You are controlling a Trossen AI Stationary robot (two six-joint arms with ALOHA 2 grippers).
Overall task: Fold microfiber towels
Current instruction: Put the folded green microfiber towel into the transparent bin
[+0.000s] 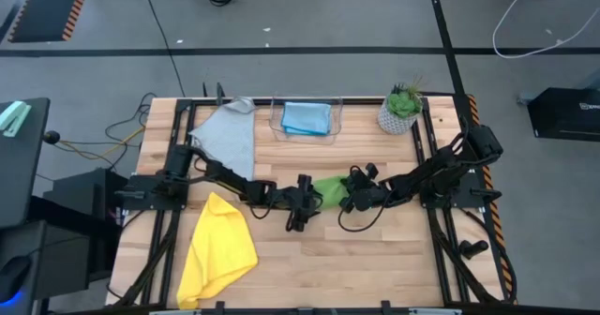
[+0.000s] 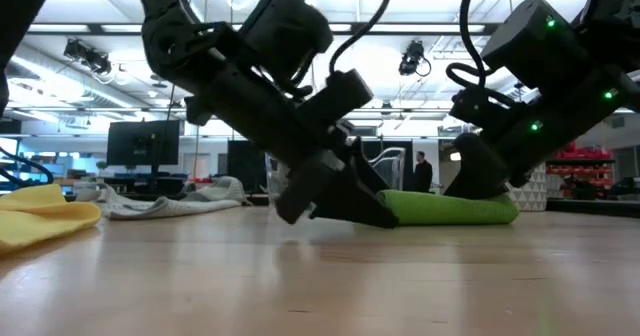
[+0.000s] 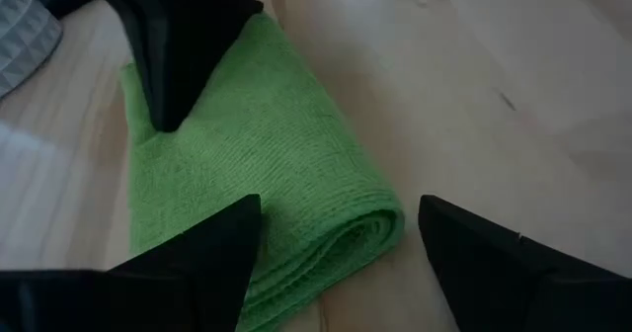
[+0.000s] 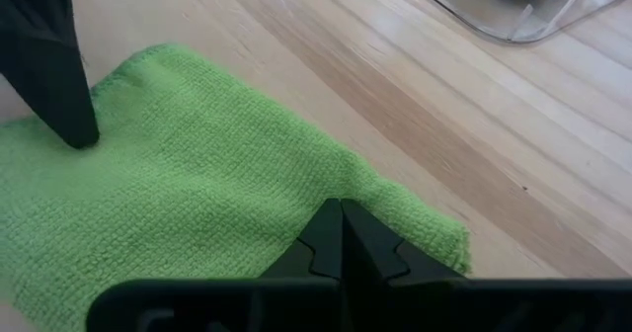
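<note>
Folding is on the soft green microfiber towel [image 1: 330, 189], lying as a small folded rectangle at counter centre, just toward 3 o'clock of the middle. Right end effector [image 1: 354, 200] sits shut with its tips pressed down on the towel's top face, probably pinning the layers so they don't spring open. Left end effector [image 1: 302, 202] is spread wide at the towel's 9 o'clock edge, fingers straddling the rounded fold and gripping nothing; looks like a release or a setup to re-grip. Clear plastic bin [image 1: 338, 118] at 12 o'clock holds the folded light blue towel [image 1: 307, 118], likely the drop-off for finished ones. Crumpled grey towel [image 1: 228, 134] at 11 o'clock and rumpled yellow towel [image 1: 218, 247] at 8 o'clock are unfolded, well apart from both end effectors.
</note>
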